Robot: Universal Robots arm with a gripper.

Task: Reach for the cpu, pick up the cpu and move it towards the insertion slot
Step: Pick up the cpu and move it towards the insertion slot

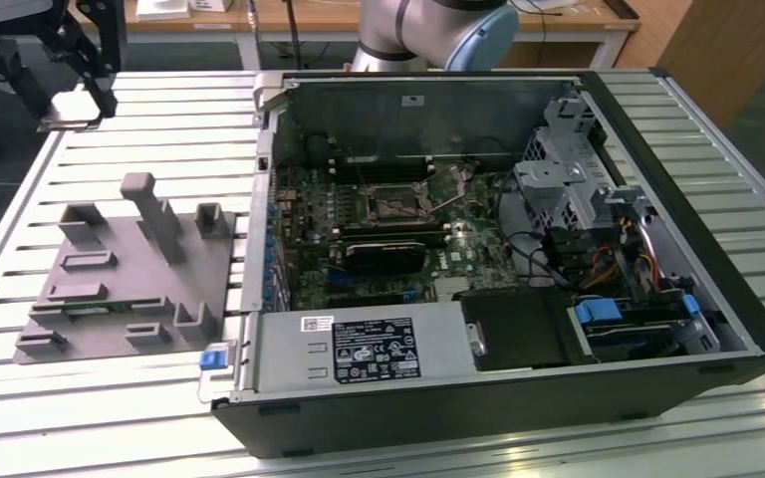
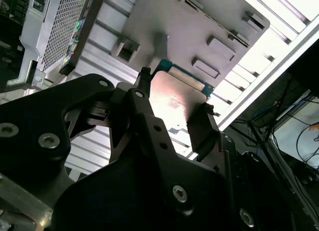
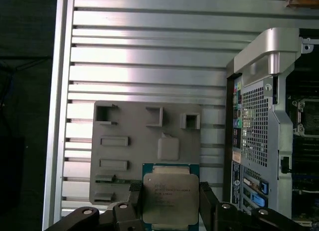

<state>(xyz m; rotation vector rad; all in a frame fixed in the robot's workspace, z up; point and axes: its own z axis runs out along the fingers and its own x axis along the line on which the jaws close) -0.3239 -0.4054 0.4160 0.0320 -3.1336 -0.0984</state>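
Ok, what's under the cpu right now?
In the first wrist view, the grey fixture plate on the slatted table lies below the cpu, held between the fingers; the chip covers whatever is directly beneath.

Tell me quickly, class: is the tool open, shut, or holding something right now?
The tool: shut on the cpu, its fingers pressed against two opposite edges.
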